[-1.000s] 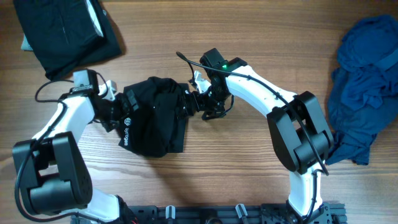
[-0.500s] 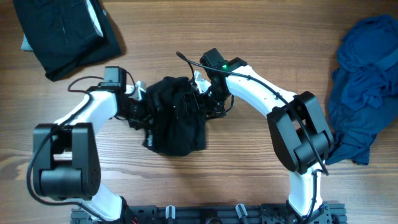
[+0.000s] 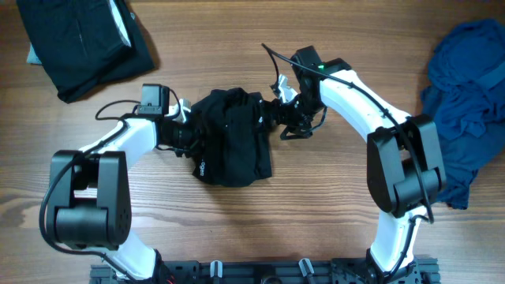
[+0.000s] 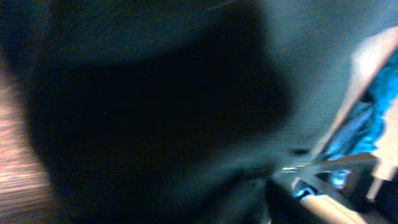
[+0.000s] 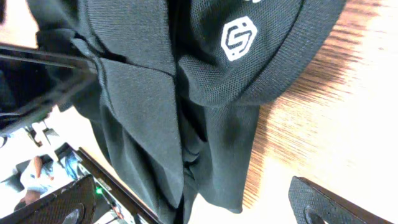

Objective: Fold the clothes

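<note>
One black shirt [image 3: 233, 142] lies bunched up in the middle of the table [image 3: 331, 221]. It is a lumpy heap, not flat and not yet a neat fold. Its small white logo [image 5: 238, 40] shows on the top layer in the right wrist view. The cloth there is doubled over in thick folds.

The left gripper [image 3: 188, 136] is pushed against the shirt's left edge. Its own camera sees only dark, blurry cloth, so I cannot tell if it is pinching the shirt or just touching it. The right gripper [image 3: 274, 120] is at the shirt's right edge. Its fingers [image 5: 326, 202] stand wide apart and hold nothing, and one finger is over bare wood just beside the hem. I think the arms sit one on each side so they can pull the shirt flat or flip one side over.

In the far left corner lies a black garment [image 3: 79, 43]. It looks folded already and put out of the way. On the right edge is a blue pile [image 3: 465, 102], loose and crumpled, likely waiting its turn.
</note>
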Robot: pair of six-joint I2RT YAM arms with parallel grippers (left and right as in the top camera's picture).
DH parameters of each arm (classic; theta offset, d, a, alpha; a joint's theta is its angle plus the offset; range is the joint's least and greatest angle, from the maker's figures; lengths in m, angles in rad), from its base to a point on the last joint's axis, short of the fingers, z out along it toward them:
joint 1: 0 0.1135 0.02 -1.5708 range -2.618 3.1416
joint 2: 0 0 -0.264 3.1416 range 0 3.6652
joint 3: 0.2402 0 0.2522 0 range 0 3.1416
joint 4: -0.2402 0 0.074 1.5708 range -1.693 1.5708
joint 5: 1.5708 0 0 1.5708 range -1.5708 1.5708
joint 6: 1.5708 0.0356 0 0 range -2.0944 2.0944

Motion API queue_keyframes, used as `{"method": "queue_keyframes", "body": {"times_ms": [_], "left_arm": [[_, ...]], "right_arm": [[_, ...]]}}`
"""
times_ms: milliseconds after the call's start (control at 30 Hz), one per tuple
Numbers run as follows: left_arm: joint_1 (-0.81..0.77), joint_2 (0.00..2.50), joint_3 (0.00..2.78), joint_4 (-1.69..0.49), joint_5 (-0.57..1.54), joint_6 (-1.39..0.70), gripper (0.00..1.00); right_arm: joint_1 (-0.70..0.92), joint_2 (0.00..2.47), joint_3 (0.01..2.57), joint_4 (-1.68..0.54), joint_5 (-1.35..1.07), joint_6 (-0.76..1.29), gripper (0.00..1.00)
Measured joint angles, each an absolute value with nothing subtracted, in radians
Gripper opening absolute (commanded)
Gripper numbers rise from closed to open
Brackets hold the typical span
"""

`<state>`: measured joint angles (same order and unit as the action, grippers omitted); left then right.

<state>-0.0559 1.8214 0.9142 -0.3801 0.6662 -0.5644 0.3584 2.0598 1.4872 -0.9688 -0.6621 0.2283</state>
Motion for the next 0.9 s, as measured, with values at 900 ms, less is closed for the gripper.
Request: {"method": "queue_keyframes", "body": {"times_ms": [900], "left_arm": [[0.028,1.825,0.952,-0.279,0.534,-0.373,1.00]], "right_arm": [[0.358,2.056,1.487,-0.984,-0.662,0.202,1.00]]}}
